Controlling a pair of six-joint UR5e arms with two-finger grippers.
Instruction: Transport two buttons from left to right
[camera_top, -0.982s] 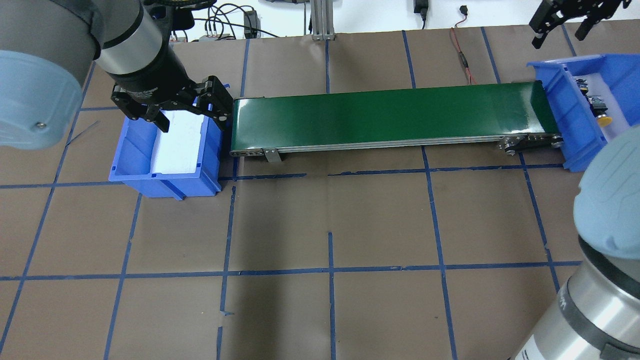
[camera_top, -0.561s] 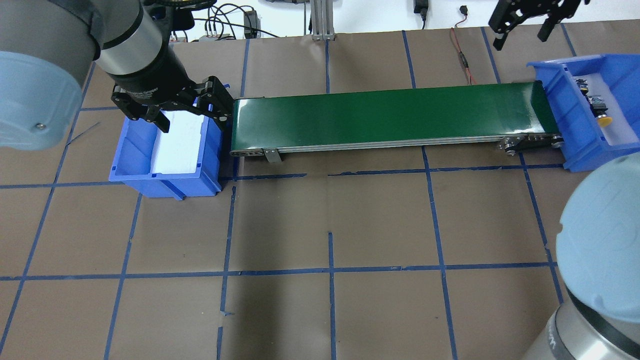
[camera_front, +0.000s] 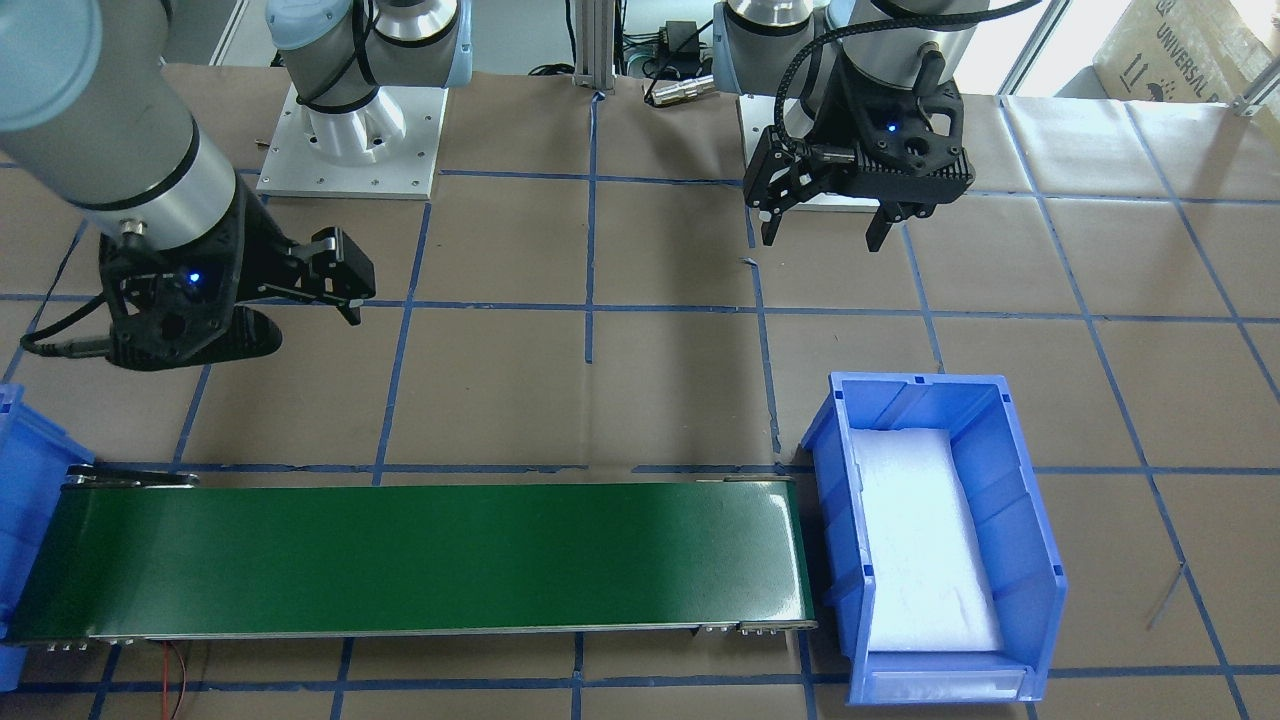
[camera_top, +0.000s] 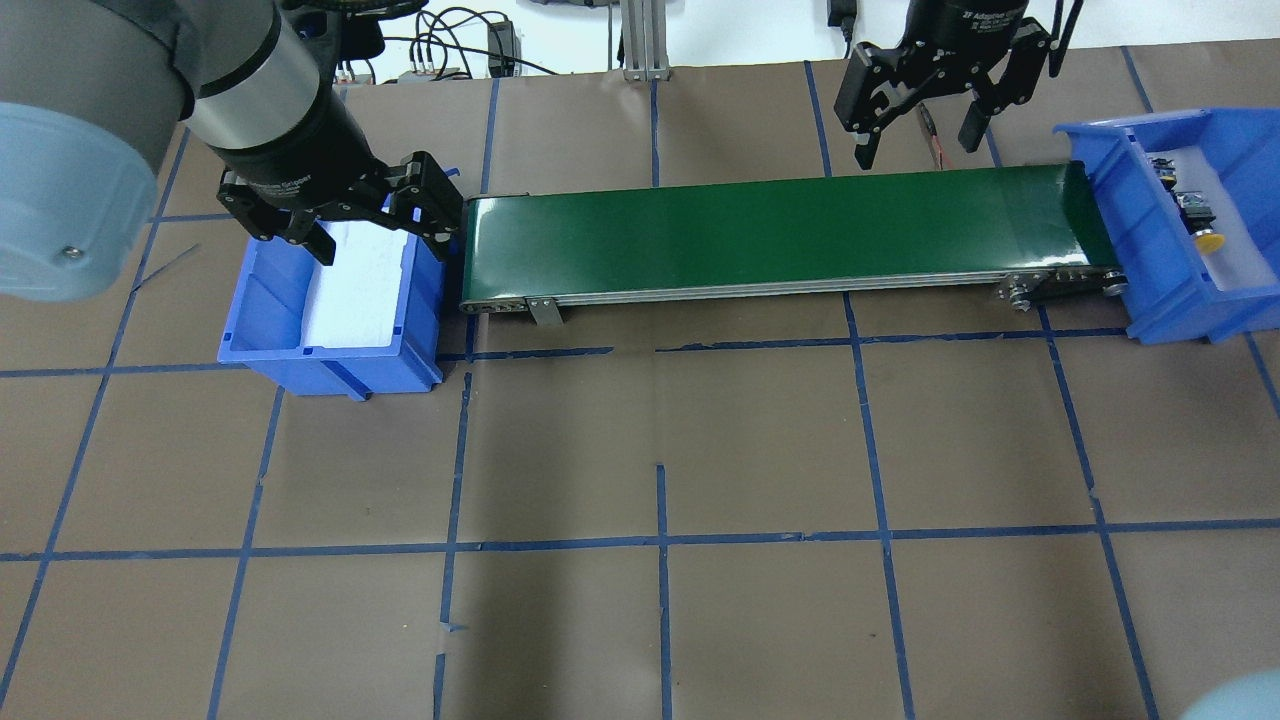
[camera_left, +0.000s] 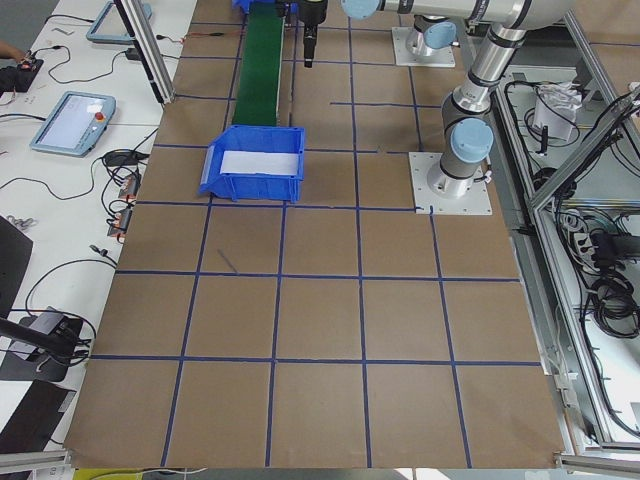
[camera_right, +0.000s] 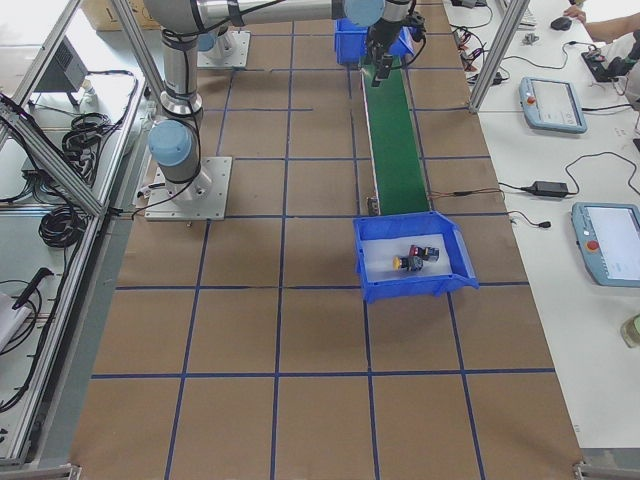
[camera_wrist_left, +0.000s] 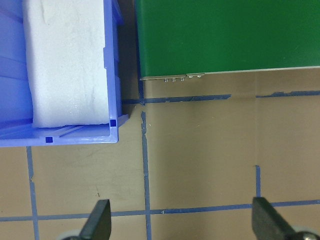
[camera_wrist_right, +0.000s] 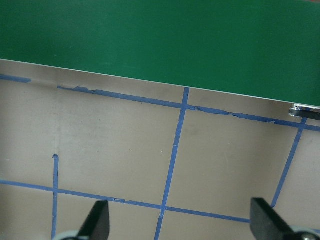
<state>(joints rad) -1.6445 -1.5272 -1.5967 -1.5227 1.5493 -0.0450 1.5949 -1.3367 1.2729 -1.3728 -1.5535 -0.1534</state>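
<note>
The two buttons lie in the right blue bin (camera_top: 1150, 235). The yellow-capped one (camera_top: 1210, 241) shows in the overhead view and in the exterior right view (camera_right: 400, 263). The red one (camera_right: 427, 252) lies beside it. My right gripper (camera_top: 915, 115) is open and empty. It hangs high by the near edge of the green conveyor belt (camera_top: 780, 230), left of that bin, and its wrist view (camera_wrist_right: 180, 225) shows only belt and table. My left gripper (camera_top: 370, 215) is open and empty, high by the left blue bin (camera_top: 265, 300). Its wrist view (camera_wrist_left: 182, 225) shows that bin's corner.
The left bin (camera_front: 1035, 540) holds only a white foam pad (camera_front: 920, 530). The belt (camera_front: 420, 560) runs between the two bins. Brown table paper with blue tape lines (camera_top: 660, 540) covers the table. Cables (camera_top: 925, 110) lie at the far edge.
My right gripper has swung left from above the right bin to in front of the belt's right half, and its near arm has left the overhead view. The left gripper has not moved.
</note>
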